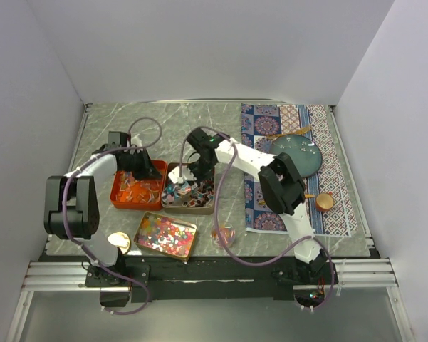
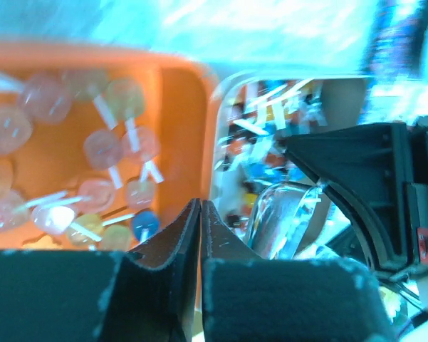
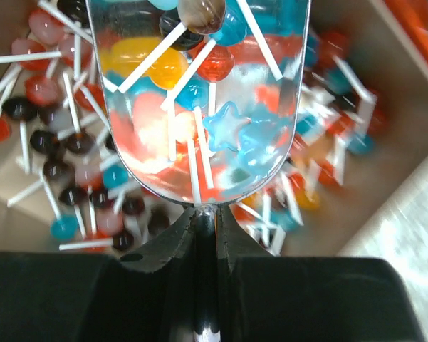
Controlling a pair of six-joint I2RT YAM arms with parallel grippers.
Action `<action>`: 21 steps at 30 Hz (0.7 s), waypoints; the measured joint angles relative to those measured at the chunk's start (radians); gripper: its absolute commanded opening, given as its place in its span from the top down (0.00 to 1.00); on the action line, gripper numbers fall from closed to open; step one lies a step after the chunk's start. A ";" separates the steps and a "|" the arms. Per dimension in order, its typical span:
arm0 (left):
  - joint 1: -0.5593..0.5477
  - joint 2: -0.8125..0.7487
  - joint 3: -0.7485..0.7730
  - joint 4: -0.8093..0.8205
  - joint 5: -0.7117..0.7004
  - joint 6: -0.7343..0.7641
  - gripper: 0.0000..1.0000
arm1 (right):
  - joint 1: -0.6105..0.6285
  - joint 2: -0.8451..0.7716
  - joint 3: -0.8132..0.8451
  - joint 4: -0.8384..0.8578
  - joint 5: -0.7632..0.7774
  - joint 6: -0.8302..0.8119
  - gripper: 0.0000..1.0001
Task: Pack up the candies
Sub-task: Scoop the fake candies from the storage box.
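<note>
The candies are lollipops with white sticks. Pale ones (image 2: 103, 148) lie in the orange tray (image 1: 137, 189); dark, red and blue ones (image 3: 64, 160) fill the tan tray (image 1: 190, 192) beside it. My right gripper (image 3: 206, 212) is shut on the handle of a clear scoop (image 3: 199, 107), which is loaded with lollipops and a blue star candy and hangs over the tan tray. My left gripper (image 2: 200, 203) is shut with nothing in it, above the orange tray's right wall. The scoop (image 2: 279, 214) also shows there, just right of the left fingers.
A tin of bead-like multicoloured candies (image 1: 165, 235) sits near the front, with a gold lid (image 1: 118, 242) to its left and a small clear item (image 1: 223, 235) to its right. On the patterned mat (image 1: 265, 214) are a teal plate (image 1: 297, 153), a gold spoon (image 1: 292, 132) and a copper cup (image 1: 324, 201).
</note>
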 measured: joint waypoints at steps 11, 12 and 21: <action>0.165 -0.015 0.120 -0.025 0.146 0.001 0.77 | -0.064 -0.196 -0.055 0.017 -0.056 0.026 1.00; 0.173 -0.015 0.127 -0.028 0.148 0.001 0.77 | -0.068 -0.215 -0.069 0.020 -0.053 0.029 1.00; 0.176 -0.067 0.182 -0.017 0.151 0.001 0.75 | -0.134 -0.484 -0.357 0.009 0.029 0.002 1.00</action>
